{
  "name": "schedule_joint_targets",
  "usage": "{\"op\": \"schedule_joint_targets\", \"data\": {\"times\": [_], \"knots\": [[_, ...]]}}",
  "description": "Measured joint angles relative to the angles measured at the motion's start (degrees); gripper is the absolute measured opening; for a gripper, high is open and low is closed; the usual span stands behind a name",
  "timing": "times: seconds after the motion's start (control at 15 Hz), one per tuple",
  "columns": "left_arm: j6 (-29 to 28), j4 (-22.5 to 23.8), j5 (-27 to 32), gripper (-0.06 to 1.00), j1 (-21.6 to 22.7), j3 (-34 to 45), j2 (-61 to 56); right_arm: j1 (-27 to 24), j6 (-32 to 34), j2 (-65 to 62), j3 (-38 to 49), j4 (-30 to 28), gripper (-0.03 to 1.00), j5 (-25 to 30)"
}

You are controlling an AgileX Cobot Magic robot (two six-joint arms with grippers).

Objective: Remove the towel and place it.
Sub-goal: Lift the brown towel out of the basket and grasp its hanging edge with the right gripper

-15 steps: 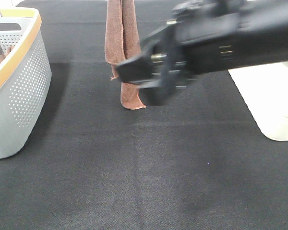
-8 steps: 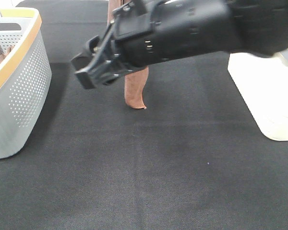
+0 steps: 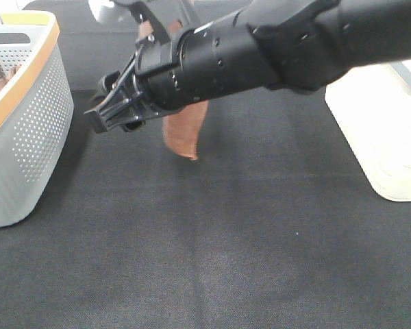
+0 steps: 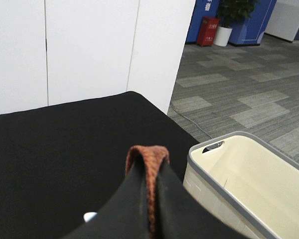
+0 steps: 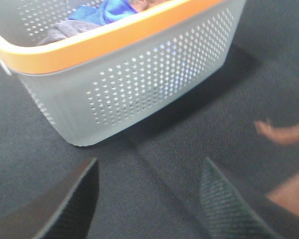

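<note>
Towel, middle out of sight behind right arm

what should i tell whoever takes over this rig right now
Left hand: shut on the towel, pinching a fold of it.
Right hand: open and empty, reaching across the middle in front of the towel, facing the basket.
Towel: hangs from the left hand over the black table, between the basket and the white bin; I cannot tell whether its lower end touches the table.
Done: towel is clear of the basket and lifted.
Left: set it down and let go; the right hand may be meant to help.
</note>
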Motion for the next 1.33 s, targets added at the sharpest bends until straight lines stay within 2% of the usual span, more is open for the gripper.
{"op": "schedule_joint_targets", "data": {"times": [0.27, 0.67, 0.93, 1.2, 1.33], "knots": [[0.0, 0.0, 0.06, 0.0, 0.0, -0.29, -0.86, 0.0, 2.23, 0.74, -0.06, 0.17, 0.58, -5.04], [0.0, -0.23, 0.06, 0.0, 0.0, -0.29, -2.35, 0.0, 2.64, 0.74, -0.17, 0.23, 0.58, -8.14], [0.0, -3.67, 0.06, 0.0, 0.0, -0.29, -2.64, 0.0, 4.07, 0.74, -0.17, 0.4, 0.58, -12.03], [0.0, -4.01, 0.46, 0.0, 0.0, -0.29, -4.01, 0.0, 5.04, 1.49, -0.17, 0.92, 0.59, -15.13], [0.0, -4.07, 2.46, 0.0, 0.0, -0.29, -4.07, 0.0, 5.56, 1.49, -0.17, 1.03, 0.59, -16.39]]}}
